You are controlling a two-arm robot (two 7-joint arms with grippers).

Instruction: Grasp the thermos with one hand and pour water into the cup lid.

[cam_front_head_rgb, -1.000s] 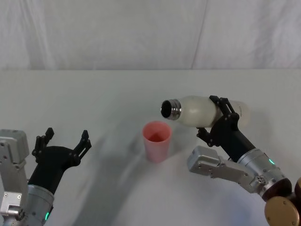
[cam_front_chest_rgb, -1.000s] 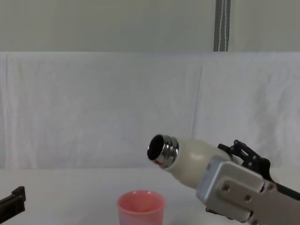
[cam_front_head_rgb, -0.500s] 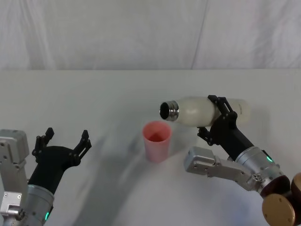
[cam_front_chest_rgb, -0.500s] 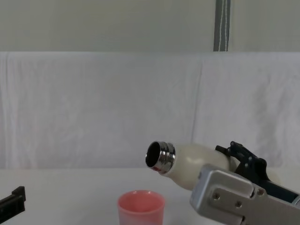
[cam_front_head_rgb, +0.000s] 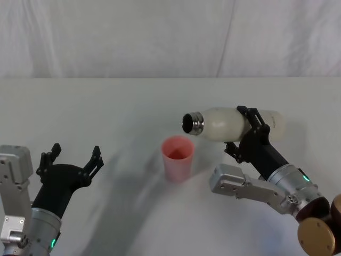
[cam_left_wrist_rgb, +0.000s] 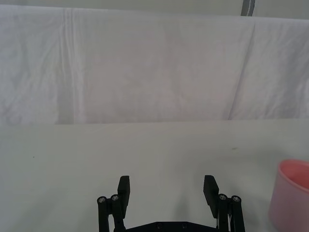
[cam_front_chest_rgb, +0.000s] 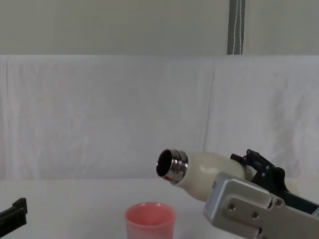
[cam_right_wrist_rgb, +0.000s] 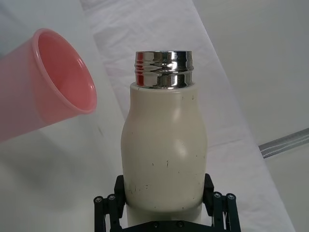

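Note:
The cream-white thermos lies almost horizontal in the air, its open steel neck pointing left, just above and to the right of the pink cup lid. My right gripper is shut around the thermos body. In the chest view the thermos tilts over the cup lid. The right wrist view has the thermos between the fingers and the cup lid to the left of its neck. No water stream is visible. My left gripper waits open at the near left, apart from both; its open fingers show in the left wrist view.
A white table carries the cup lid, with a white cloth backdrop behind it. A grey vertical strip shows above the cloth. The cup lid's edge shows in the left wrist view.
The thermos dipped its neck lower toward the cup lid, then came back up slightly and shifted a touch right. The left arm has stayed still.

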